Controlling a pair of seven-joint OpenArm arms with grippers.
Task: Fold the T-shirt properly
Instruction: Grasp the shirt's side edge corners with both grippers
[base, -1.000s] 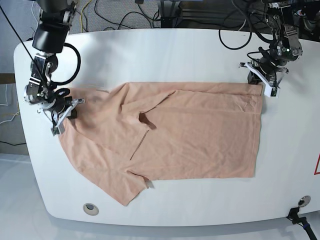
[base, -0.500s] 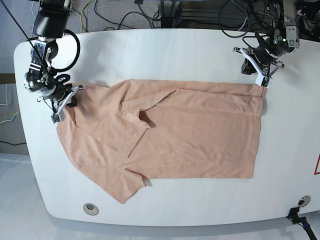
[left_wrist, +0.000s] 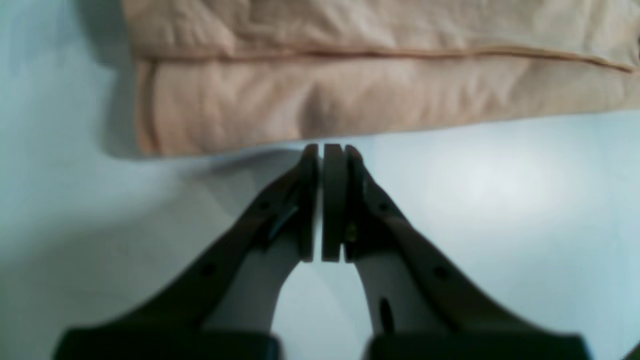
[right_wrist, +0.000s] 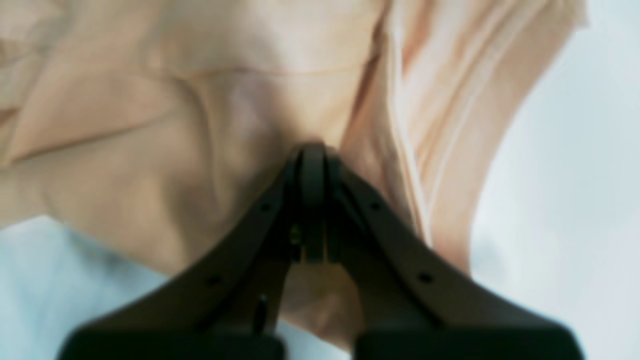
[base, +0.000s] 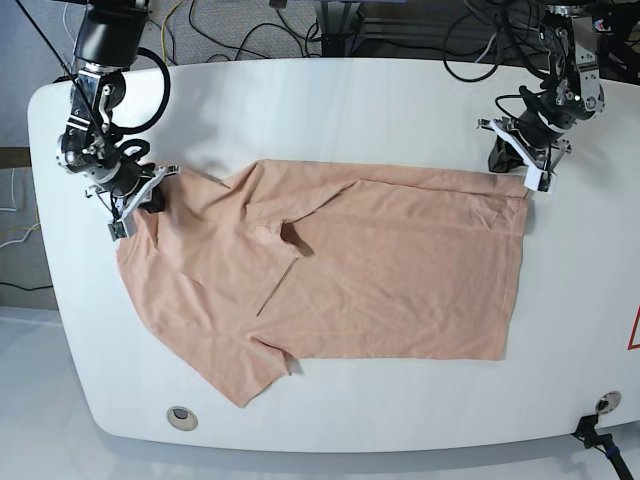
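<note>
A white surface (base: 400, 110) carries a peach T-shirt (base: 380, 270) spread mostly flat, with one sleeve pointing toward the near edge and a small fold near the collar.

Close to the lens in the left wrist view, the left gripper (left_wrist: 327, 150) has its jaws pressed together with nothing between them. Just beyond the jaw tips lies the hemmed edge of the T-shirt (left_wrist: 350, 95), a seam line running across it farther on. The jaw tips sit just beside the cloth edge; whether they touch it cannot be told. In the base view this left gripper (base: 520, 165) is at the shirt's far corner on that view's right.

In the right wrist view, the right gripper (right_wrist: 312, 150) has its jaws closed on a bunch of the T-shirt (right_wrist: 200, 125); blurred folds of cloth rise beyond and to the right of the jaws. In the base view this right gripper (base: 135, 200) holds the sleeve end on that view's left.
</note>
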